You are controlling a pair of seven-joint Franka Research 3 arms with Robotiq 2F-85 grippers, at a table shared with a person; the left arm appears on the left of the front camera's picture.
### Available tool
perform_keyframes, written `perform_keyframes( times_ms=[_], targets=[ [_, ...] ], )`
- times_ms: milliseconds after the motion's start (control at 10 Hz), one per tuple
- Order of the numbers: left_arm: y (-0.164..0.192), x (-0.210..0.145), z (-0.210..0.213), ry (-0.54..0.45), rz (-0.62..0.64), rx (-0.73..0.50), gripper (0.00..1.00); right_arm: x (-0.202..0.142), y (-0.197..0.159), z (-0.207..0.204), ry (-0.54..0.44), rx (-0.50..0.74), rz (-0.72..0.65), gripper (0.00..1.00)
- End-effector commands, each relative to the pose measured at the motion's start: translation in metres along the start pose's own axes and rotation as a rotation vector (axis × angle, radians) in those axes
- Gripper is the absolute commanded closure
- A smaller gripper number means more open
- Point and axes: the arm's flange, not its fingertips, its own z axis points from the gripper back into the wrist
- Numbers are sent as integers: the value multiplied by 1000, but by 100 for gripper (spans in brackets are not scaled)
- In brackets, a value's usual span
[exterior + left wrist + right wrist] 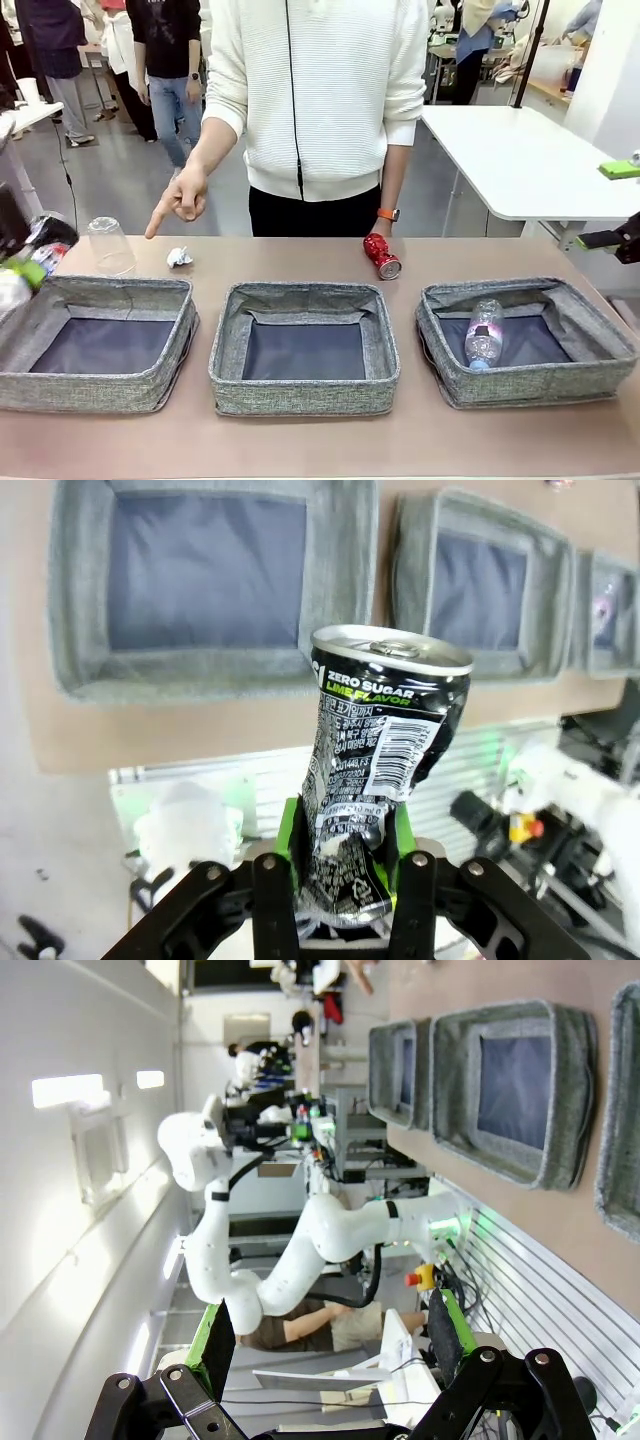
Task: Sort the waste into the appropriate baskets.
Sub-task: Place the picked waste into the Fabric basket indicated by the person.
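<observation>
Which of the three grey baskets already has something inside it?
The basket on the robot's right: a clear plastic bottle lies in it. The middle basket and the left basket show just their dark bottoms.

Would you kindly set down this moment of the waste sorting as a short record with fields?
left gripper: shut on the dented black can
right gripper: open, holding nothing
right basket: clear plastic bottle lying inside
left basket and middle basket: dark bottoms showing
table, behind the baskets: clear cup upside down, paper ball, crushed red can on its side
person's hand: index finger pointing down, near the cup and paper ball
</observation>
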Motion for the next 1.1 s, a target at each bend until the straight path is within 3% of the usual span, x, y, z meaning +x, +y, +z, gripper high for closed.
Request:
perform_keyframes(
  times_ms=[0,300,700,900,1000],
  targets=[
    [3,57,1,-10,53,-9,61,1,4,1,2,15,18,0],
    [32,94,-32,49,125,21,61,1,4,1,2,15,18,0],
    [53,96,-64,124,204,30,61,1,4,1,2,15,18,0],
    [55,98,-63,111,198,23,3,1,4,1,2,15,18,0],
    [51,98,-61,100,199,22,0,1,4,1,2,15,18,0]
  ],
)
